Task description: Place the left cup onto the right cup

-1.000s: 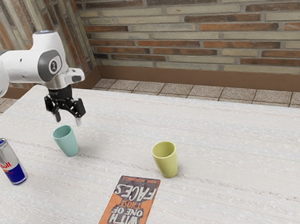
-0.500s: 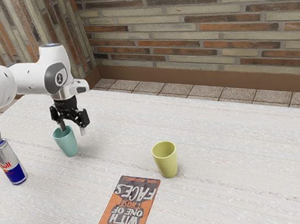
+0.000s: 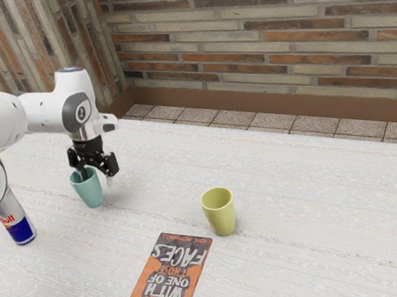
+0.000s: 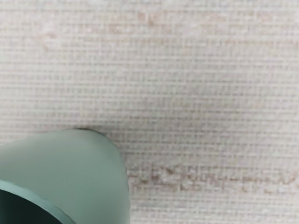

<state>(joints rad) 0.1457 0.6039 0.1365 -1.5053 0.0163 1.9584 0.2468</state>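
Observation:
The teal cup [image 3: 88,191] stands upright on the table at the exterior view's left. My gripper [image 3: 94,174] has come down over its rim, open. One finger reaches inside the cup and the other finger [image 3: 108,176] hangs outside its wall on the side toward the exterior view's right. In the wrist view the teal cup [image 4: 60,179] looms large just under my hand. The yellow-green cup [image 3: 218,211] stands upright near the table's middle, well off to the exterior view's right of my gripper.
A Red Bull can [image 3: 16,219] stands left of the teal cup, partly behind my arm. An orange book [image 3: 170,274] lies flat in front of the yellow-green cup. A brick wall [image 3: 263,30] runs behind the white table [image 3: 324,212].
My gripper has dropped from above the teal cup down onto its rim, staying open. The cups, can and book have not moved.

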